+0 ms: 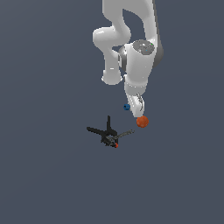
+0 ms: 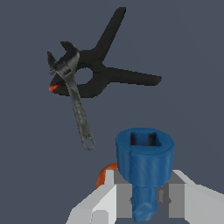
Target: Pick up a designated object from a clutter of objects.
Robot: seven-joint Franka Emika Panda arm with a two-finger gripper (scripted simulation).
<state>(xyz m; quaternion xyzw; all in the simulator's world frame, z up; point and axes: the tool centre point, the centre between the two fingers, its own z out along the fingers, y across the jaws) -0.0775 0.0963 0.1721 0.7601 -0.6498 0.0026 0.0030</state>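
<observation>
Dark grey floor lies bare beneath the gripper (image 2: 144, 205), whose jaws pinch the blue piece (image 2: 144, 168) by its stem; you should lift straight, keeping the orange ball (image 2: 105, 175) behind the jaws untouched.

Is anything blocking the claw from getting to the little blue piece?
Nothing visible. The blue piece already sits between the fingers of the claw. The orange ball lies just beside it, and the black clamp and wrench lie apart.
</observation>
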